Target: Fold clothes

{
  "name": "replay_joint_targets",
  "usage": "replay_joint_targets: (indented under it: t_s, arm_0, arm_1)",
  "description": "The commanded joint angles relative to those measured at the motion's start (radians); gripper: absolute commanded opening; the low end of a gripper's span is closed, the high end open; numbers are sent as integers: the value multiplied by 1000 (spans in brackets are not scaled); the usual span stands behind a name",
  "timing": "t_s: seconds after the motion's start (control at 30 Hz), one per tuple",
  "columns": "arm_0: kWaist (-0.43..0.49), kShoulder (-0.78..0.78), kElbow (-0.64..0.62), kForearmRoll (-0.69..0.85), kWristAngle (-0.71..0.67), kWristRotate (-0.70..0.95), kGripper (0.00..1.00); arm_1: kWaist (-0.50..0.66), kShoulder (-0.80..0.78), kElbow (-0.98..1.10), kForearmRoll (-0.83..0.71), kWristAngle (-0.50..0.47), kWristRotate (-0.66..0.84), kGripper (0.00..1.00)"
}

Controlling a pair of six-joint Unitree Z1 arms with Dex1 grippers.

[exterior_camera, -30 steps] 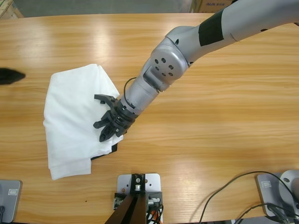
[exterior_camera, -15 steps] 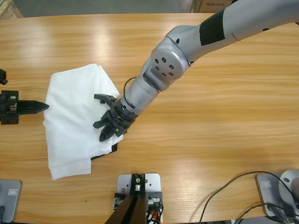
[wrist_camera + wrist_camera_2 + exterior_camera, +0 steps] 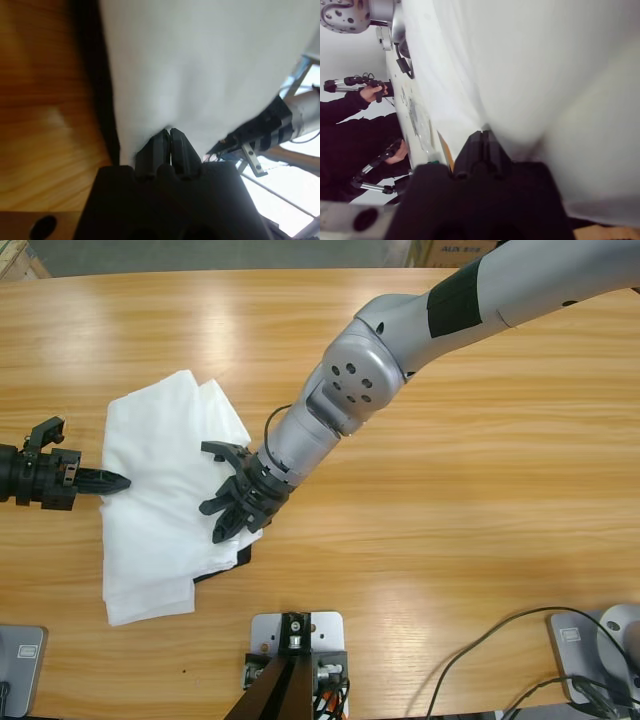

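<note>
- White shirt (image 3: 160, 500) fills about half of both my wrist views, so I see little of its shape there (only from above does it show, rumpled on the table's (image 3: 450, 540) left half, layers overlapping at its top and bottom left).
- A black scrap (image 3: 238, 562) peeks from under the shirt's lower right edge; most of it is hidden and I cannot tell what it is.
- My left pincer (image 3: 116, 481) comes in low from the left edge, arm cut off by the frame, jaws pressed together on the shirt's left border (image 3: 169, 134).
- My right arm (image 3: 350, 390) reaches down from the upper right corner, wrist bent toward the shirt's right edge; its pincer (image 3: 228, 522) is closed on a pucker of cloth (image 3: 482, 135).
- Beyond the cloth, the right wrist view catches a dark-sleeved person (image 3: 350, 140) gripping handles, partly cut off.
</note>
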Motion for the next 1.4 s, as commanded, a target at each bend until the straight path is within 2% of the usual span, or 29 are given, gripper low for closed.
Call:
replay_joint_targets:
  t_s: [0.03, 0.2, 0.3, 0.4, 0.47, 0.7, 0.9, 0.97, 1.1, 1.23, 1.4]
  arm_0:
    - [93, 84, -4, 13, 105, -76, 0]
    - [172, 4, 20, 23, 107, -72, 0]
    - [184, -172, 12, 91, 87, -71, 0]
    - [149, -380, -65, 242, 85, -71, 0]
    - [122, -466, -122, 329, 91, -62, 0]
    - [-90, -553, -234, 465, 214, -42, 0]
    - [-298, -556, -260, 570, 433, 9, 0]
    - [-339, -553, -274, 602, 496, 8, 0]
    - [-396, -516, -305, 644, 571, 20, 0]
    - [-537, -442, -406, 675, 645, 58, 0]
    - [-675, -337, -507, 696, 671, 254, 0]
  arm_1:
    - [-2, 0, 30, -2, -6, 8, 0]
    - [-3, -14, 36, -1, -16, 8, 0]
    - [-3, -42, 46, -1, -37, 8, 0]
    - [-3, -128, 43, 34, -100, 8, 0]
    - [-3, -211, 32, 88, -150, 8, 0]
    - [-3, -419, -97, 317, -314, -8, 0]
    - [-3, -509, -98, 517, -659, -47, 0]
    - [-3, -520, -93, 567, -740, -36, 0]
    - [-3, -527, -56, 596, -802, -8, 0]
    - [-3, -557, 33, 597, -877, -1, 0]
    - [-18, -615, 127, 591, -931, -1, 0]
